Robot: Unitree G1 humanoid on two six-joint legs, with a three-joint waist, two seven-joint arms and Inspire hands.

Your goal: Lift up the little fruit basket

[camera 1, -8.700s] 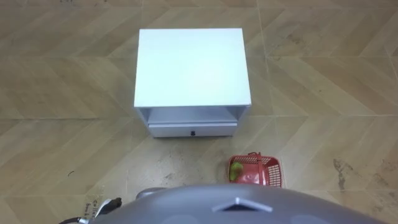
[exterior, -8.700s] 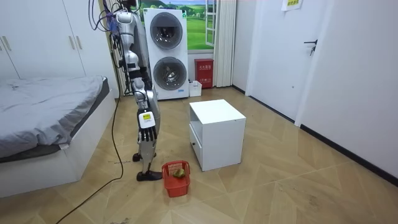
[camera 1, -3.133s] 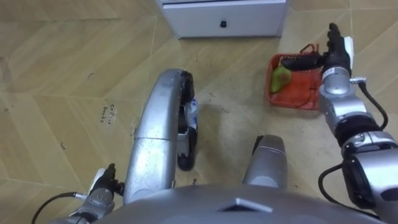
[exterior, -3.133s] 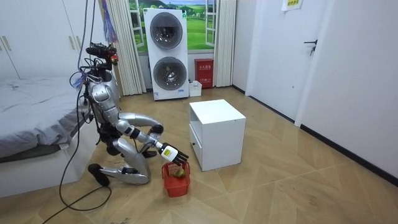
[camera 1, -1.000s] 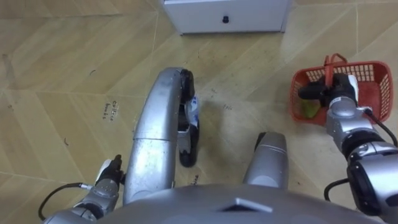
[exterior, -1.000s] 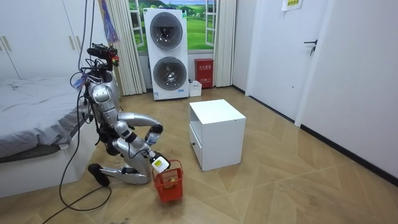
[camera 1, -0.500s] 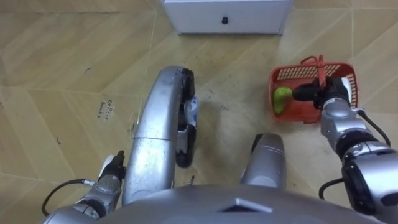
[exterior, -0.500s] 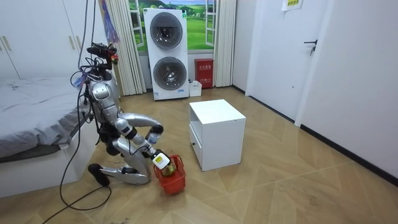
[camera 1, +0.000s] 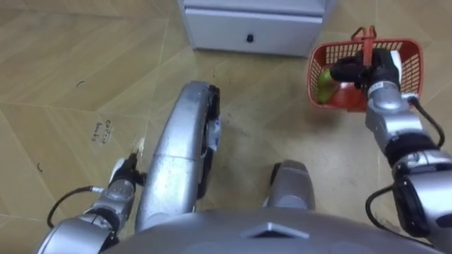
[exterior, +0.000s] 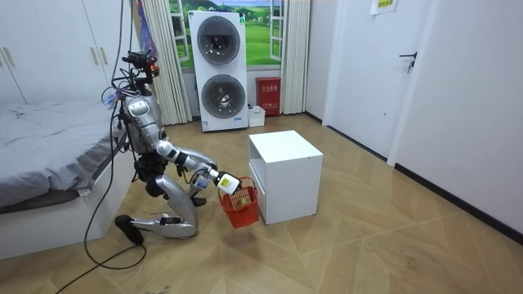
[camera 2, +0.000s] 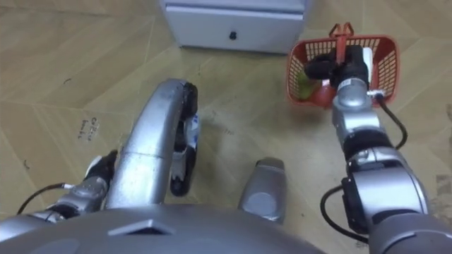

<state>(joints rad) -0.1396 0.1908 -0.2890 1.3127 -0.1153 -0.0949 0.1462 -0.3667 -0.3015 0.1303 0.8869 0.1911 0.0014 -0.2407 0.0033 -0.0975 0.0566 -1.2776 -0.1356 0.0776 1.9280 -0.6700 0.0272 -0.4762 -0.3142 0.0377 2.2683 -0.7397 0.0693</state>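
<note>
1. Hanging clear of the wooden floor (camera 1: 70,85) from the right hand (camera 1: 374,70): the red fruit basket (camera 1: 413,67), just in front of the white cabinet (camera 1: 254,32) and about level with its drawer in the room view.
2. Wrapped round the thin red handle (camera 1: 366,39) near the top of its arch: the dark fingers of that hand, closed tight on it and on nothing else.
3. Inside, against the wall on the robot's left: a green fruit (camera 1: 324,83), pear-like; possibly more hidden under the hand.
4. Likely light to carry: thin plastic lattice and a small load. Probably stiff enough to keep its shape, yet springy at rim and walls.
5. Best taken by the handle, mid-arch, as here; a hold on the rim likely to flex the wall and tip the load out.
6. Seemingly tilted toward the fruit side. Expect swing under the hand and a rolling fruit on any quick move.
7. Smooth and narrow at the handle, so liable to twist or slip; calls for a full wrap rather than a pinch.
8. Low at the robot's left side, near the floor beside the bent leg: the left hand (camera 1: 121,189); spread open.
9. Kneeling between bed (exterior: 57,139) and cabinet, by the room view.
</note>
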